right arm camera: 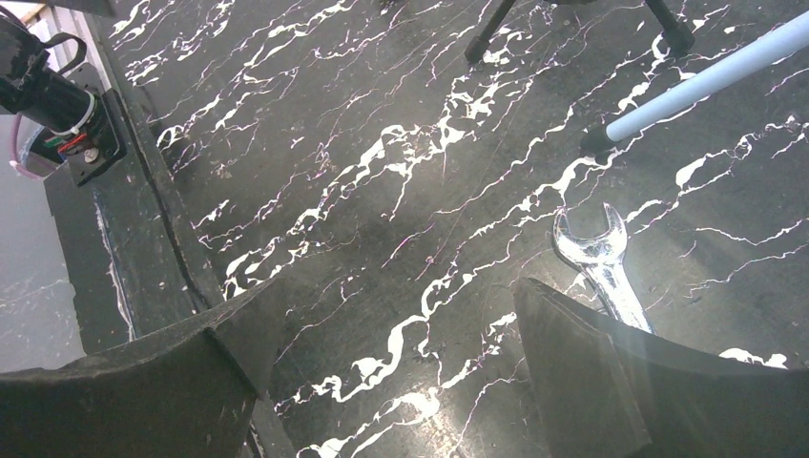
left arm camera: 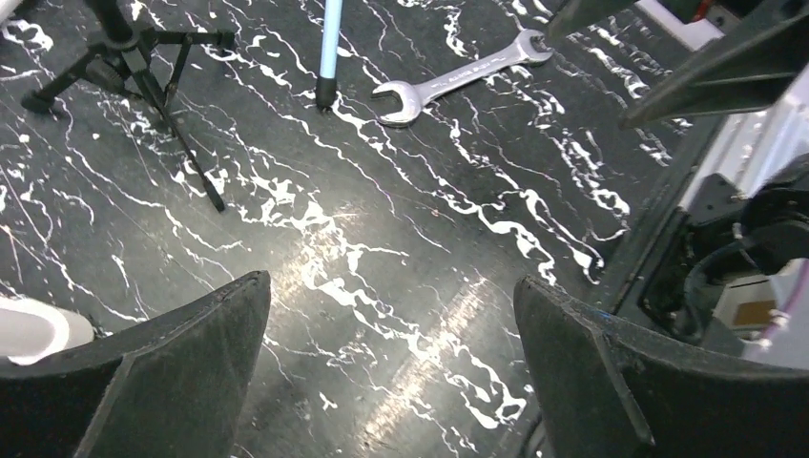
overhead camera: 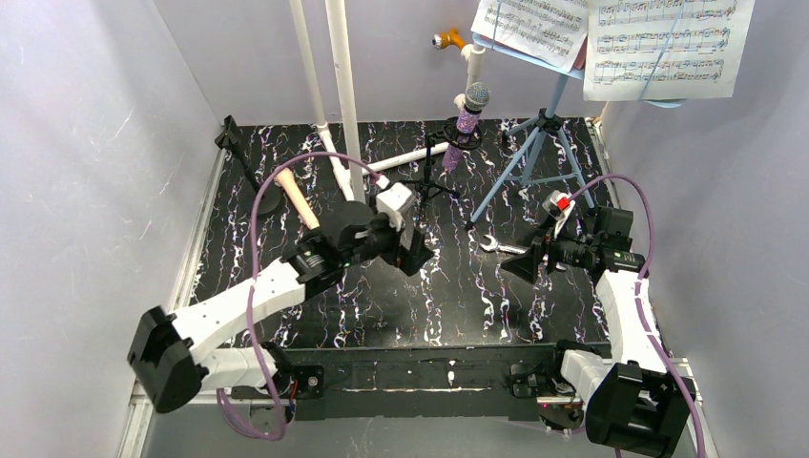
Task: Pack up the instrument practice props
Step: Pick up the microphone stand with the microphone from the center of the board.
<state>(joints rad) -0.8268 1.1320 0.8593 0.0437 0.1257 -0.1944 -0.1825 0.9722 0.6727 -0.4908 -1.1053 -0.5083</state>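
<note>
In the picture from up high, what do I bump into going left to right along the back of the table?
Black round-base holder → peach microphone → tall white pipe → purple glitter microphone → light-blue music rack tripod.

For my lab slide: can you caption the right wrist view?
Open right claw over the marbled table, silver wrench partly behind one finger, light-blue rack leg planted beyond.

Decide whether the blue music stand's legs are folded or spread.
Spread: the music stand stands upright, its legs splayed out onto the table.
</note>
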